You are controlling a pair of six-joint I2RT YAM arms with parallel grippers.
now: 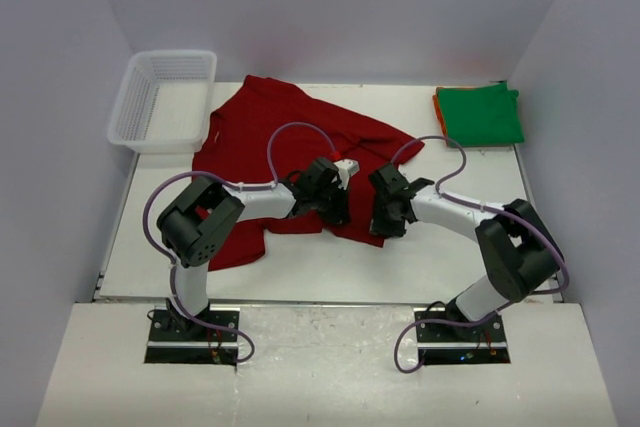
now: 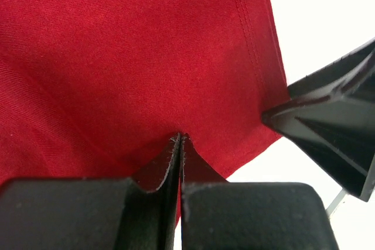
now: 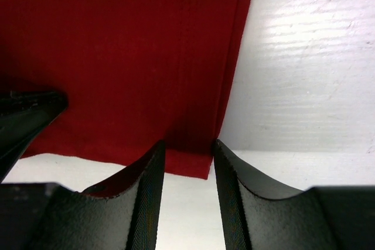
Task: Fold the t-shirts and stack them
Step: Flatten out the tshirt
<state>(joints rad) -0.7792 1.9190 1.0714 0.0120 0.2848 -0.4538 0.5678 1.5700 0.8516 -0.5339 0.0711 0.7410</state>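
A dark red t-shirt (image 1: 262, 132) lies spread and rumpled on the white table, from the back centre down to the left arm. My left gripper (image 1: 338, 211) sits at its lower right hem; in the left wrist view its jaws (image 2: 179, 137) are shut, pinching the red cloth (image 2: 129, 57). My right gripper (image 1: 386, 227) is just to the right of it, open, and in the right wrist view its fingertips (image 3: 187, 144) straddle the corner of the red hem (image 3: 193, 165) without closing on it. A folded green t-shirt (image 1: 482, 114) rests on an orange t-shirt (image 1: 438, 105) at the back right.
A white mesh basket (image 1: 163, 99) stands at the back left corner, touching the red shirt's edge. Bare table (image 1: 330, 267) shows in front of the grippers. The two grippers are close together; each shows at the edge of the other's wrist view.
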